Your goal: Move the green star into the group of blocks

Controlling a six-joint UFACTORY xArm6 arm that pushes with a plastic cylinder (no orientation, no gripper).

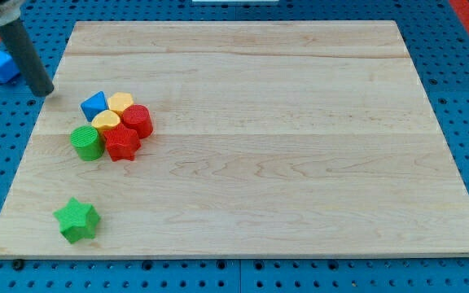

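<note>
The green star [76, 220] lies alone near the board's bottom left corner. The group sits above it at the view's left: a blue block [94, 104], two yellow blocks [121, 102] [106, 122], a red cylinder [138, 120], a red star [122, 143] and a green cylinder [86, 142], all packed together. My tip [44, 92] is at the board's upper left edge, left of the blue block and far above the green star, touching no block.
The wooden board [300, 163] rests on a blue pegboard table. Another blue block [1, 65] lies off the board at the view's upper left, beside the rod.
</note>
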